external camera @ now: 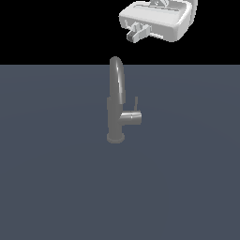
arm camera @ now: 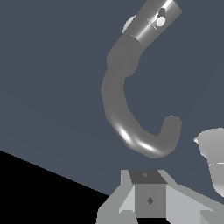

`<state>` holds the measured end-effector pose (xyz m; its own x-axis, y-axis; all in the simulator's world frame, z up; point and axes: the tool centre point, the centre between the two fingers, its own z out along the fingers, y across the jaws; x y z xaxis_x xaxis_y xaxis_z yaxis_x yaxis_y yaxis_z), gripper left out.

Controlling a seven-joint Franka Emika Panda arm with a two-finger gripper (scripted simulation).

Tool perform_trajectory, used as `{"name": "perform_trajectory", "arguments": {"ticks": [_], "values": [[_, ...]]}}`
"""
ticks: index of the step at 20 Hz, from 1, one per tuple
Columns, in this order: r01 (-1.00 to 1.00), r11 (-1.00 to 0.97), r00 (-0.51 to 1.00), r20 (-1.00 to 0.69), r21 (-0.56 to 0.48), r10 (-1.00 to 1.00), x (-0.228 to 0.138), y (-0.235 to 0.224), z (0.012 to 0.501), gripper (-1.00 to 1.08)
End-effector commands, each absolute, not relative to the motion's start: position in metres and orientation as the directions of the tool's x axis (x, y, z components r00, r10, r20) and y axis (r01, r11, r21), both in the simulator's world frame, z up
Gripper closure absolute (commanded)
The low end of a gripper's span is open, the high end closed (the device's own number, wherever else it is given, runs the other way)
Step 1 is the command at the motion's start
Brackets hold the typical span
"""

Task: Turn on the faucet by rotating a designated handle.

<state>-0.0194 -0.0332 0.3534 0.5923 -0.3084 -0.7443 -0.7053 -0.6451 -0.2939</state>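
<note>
The grey metallic faucet point(external camera: 116, 108) stands upright on the dark floor, round base down, with its arched spout point(external camera: 117, 77) on top. A short side stub point(external camera: 131, 117) points to the exterior view's right. The handle point(external camera: 136, 103), a thin short rod, rises from the stub's end. My gripper point(external camera: 136, 33) hangs high above the faucet, a little to the exterior view's right, touching nothing. Its fingers look pressed together and hold nothing. In the wrist view the spout point(arm camera: 127, 131) curves below my gripper point(arm camera: 148, 199), and the stub point(arm camera: 153, 22) lies beyond it.
The flat dark blue-grey floor point(external camera: 56, 178) spreads around the faucet. A light grey rounded body point(arm camera: 214, 159) shows at the edge of the wrist view.
</note>
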Motion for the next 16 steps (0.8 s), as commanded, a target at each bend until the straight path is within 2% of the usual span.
{"name": "perform_trajectory", "arguments": {"ticks": [1, 9, 16], "values": [[-0.743, -0.604, 0.547, -0.782, -0.288, -0.3, -0.009, -0.037, 0.34, 1.08], [-0.857, -0.455, 0.382, -0.891, -0.242, -0.246, 0.023, -0.048, 0.292, 1.08], [-0.939, -0.304, 0.217, -0.963, -0.161, -0.161, 0.044, -0.056, 0.239, 1.08]]}}
